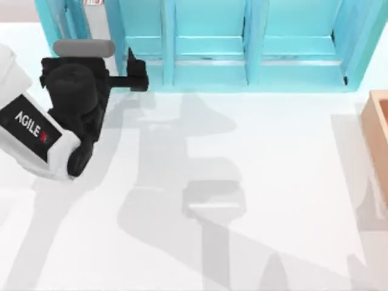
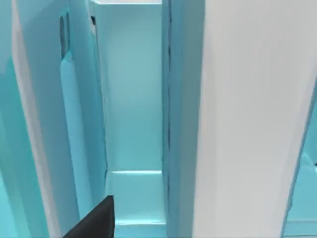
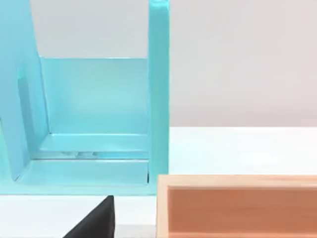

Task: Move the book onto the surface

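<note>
Reaching toward the shelf [image 1: 242, 42], the left gripper [image 1: 136, 76] is nosing at its leftmost bay; finger opening cannot be told, book in view.

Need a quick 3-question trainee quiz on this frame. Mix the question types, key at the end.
1. True or false: the tan wooden box stands at the table's right edge in the top view.
2. Which is the left gripper closest to? A) the turquoise shelf unit B) the wooden box C) the middle of the tabletop
3. Fill in: the tabletop is plain ___ in colour.

Key:
1. True.
2. A. The left gripper sits at the front of the shelf unit's left end.
3. White.
</note>
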